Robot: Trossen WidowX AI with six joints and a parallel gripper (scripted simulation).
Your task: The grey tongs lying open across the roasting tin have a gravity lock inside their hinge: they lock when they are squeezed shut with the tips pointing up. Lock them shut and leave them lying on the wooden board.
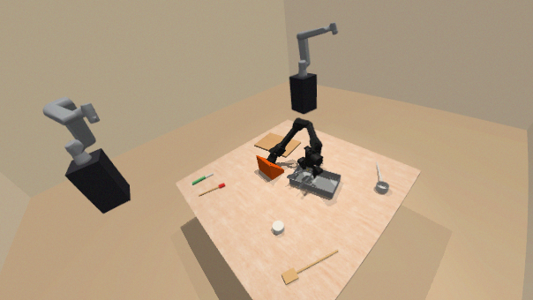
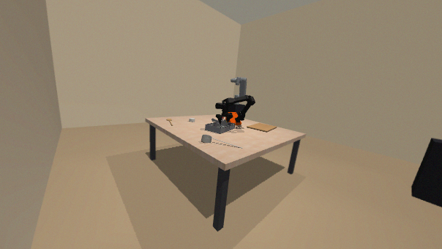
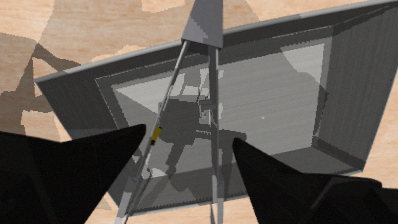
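Note:
The grey tongs (image 3: 202,25) lie open across the roasting tin (image 3: 357,75) (image 1: 331,191) (image 2: 216,129). Their hinge end is at the top of the wrist view, over the tin's rim, and the two arms spread downward; the left arm bears a small yellow mark. My gripper (image 3: 190,135) (image 1: 310,171) is open and empty over the tin. In the wrist view its fingertips stand on either side of the two arms, the left one close to the yellow mark. The tongs' tip ends are cut off in that view. The wooden board (image 1: 266,142) (image 2: 261,127) lies beyond my arm's base.
An orange angled panel (image 1: 269,168) stands by my arm's base, beside the tin. A grey long-handled pan (image 1: 382,188) (image 2: 206,138) lies on the tin's other side. A white round pot (image 1: 278,228), a wooden spatula (image 1: 289,276), a green-handled tool (image 1: 199,180) and a red-headed tool (image 1: 221,185) lie farther off.

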